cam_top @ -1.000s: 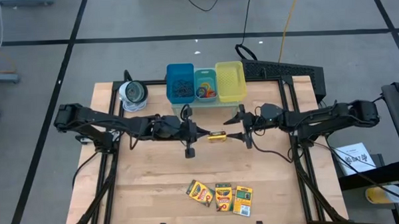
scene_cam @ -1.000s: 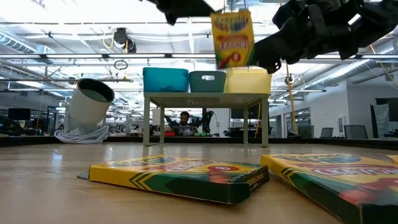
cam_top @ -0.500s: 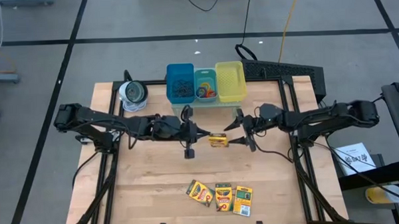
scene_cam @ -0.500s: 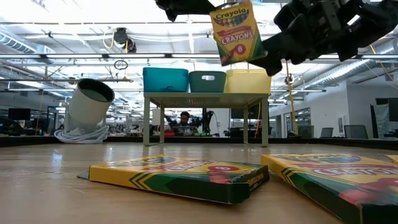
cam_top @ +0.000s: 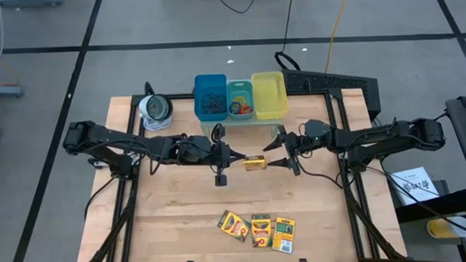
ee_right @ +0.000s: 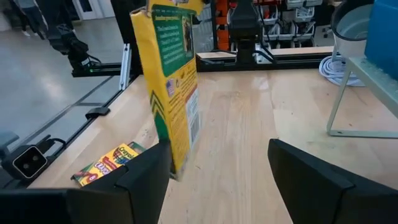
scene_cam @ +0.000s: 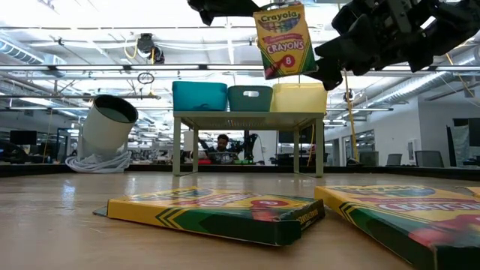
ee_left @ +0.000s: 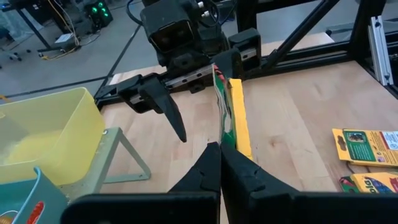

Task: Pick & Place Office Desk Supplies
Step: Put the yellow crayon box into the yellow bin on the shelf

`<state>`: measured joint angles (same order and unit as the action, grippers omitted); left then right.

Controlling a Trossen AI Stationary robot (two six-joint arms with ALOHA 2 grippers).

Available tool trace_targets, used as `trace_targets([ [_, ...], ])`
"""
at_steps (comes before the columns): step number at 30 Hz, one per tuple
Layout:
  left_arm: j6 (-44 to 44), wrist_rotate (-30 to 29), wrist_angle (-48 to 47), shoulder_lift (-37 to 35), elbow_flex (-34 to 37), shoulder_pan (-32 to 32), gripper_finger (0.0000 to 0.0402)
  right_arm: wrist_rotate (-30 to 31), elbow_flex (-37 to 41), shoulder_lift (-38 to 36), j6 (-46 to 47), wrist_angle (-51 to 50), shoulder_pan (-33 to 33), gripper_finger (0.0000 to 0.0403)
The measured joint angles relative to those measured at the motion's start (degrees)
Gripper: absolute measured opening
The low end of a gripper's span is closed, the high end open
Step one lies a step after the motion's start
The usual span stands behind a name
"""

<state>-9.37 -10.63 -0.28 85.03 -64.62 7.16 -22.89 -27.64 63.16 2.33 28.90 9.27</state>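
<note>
A yellow-and-green crayon box (scene_cam: pixel 283 41) hangs high over the table's middle, with my left gripper (cam_top: pixel 235 157) shut on it from the left. My right gripper (cam_top: pixel 278 153) faces it from the right, open. Its near finger points at the box's right end (ee_right: pixel 174 81), close to the box's back face, with the other finger off to the far side. Three more crayon boxes (cam_top: pixel 260 229) lie flat near the table's front edge. Ring bands show in the teal bin (cam_top: pixel 240 99). My left gripper pinches the box's left end (ee_left: pixel 222 138) between its two fingers, one on each broad face. The fingers come level from the table's left and lie along the box. The box is lifted clear and upright, slightly tilted, its printed front toward the near edge. My right gripper: I cannot tell whether its near finger touches the box.
A blue bin (cam_top: pixel 210 97), the teal bin and a yellow bin (cam_top: pixel 268 95) stand on a small raised rack at the table's far side. A round silvery-white roll (cam_top: pixel 154 109) sits at the far left. Bare wood lies between the arms and the flat boxes.
The held box has turned in the air so that its printed front faces the near edge more squarely, and it has straightened a little. My right gripper's wrist has turned slightly while its fingers stay apart.
</note>
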Motion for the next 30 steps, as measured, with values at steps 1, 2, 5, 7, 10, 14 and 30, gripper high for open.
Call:
trace_targets([
  [1,0.00,0.00,-0.02,0.00,0.00,0.00,0.0000,-0.30,0.00,0.00,0.00,-0.02,-0.01,0.0260],
  [2,0.02,0.00,-0.02,0.00,0.00,0.00,0.0000,-1.01,0.00,0.00,0.00,0.01,-0.01,0.0260],
  [5,0.00,0.00,-0.02,0.00,0.00,0.00,0.0000,-1.26,0.00,0.00,-0.04,0.92,-0.69,0.0259],
  [7,0.02,0.00,-0.08,0.00,0.00,0.00,0.0000,-1.19,0.00,0.00,-0.28,2.69,-1.16,0.0260],
  [10,0.04,0.00,-0.10,0.00,0.00,0.00,0.0000,-0.54,0.00,0.00,-0.81,5.13,-1.73,0.0263],
  [14,0.02,0.00,-0.15,0.00,0.00,0.00,0.0000,4.34,0.00,0.00,-1.96,7.15,-3.09,0.0269],
  [30,-0.63,-0.02,-0.13,0.00,0.00,0.00,0.0000,9.54,-0.66,0.51,-2.76,12.11,-7.16,0.0259],
])
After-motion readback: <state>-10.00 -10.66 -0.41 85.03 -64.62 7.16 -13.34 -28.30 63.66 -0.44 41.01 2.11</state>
